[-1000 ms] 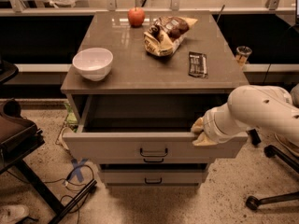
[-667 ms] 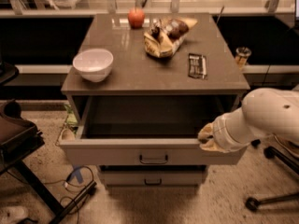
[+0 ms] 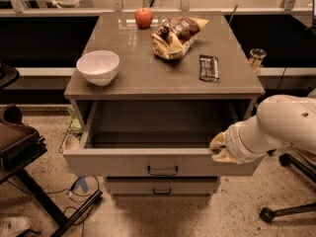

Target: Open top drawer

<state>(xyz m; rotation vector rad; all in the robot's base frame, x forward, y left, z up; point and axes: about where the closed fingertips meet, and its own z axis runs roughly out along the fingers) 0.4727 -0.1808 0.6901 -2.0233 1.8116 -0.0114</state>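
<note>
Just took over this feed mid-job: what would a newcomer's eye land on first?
The wide grey-beige top drawer stands pulled well out of the grey cabinet, low centre. The robot's pale hand sits at the right end of the drawer front's top edge. On the cabinet top rest a white bowl at left and a red apple at the back.

The top drawer (image 3: 113,164) of a grey-beige cabinet stands well out at centre frame, its deep grey box exposed beneath the surface (image 3: 148,78). The robot's gripper (image 3: 220,149) sits at the right end of the drawer front's upper edge, on a bulky white arm (image 3: 279,125) reaching in from the right edge of the frame. On the surface above are a white bowl (image 3: 98,67) at left, a red apple (image 3: 144,17) at the back, a crumpled snack bag (image 3: 177,36) just right of it and a dark wrapped bar (image 3: 209,67) at right. A shorter drawer front (image 3: 128,186) shows below, closed.
</note>
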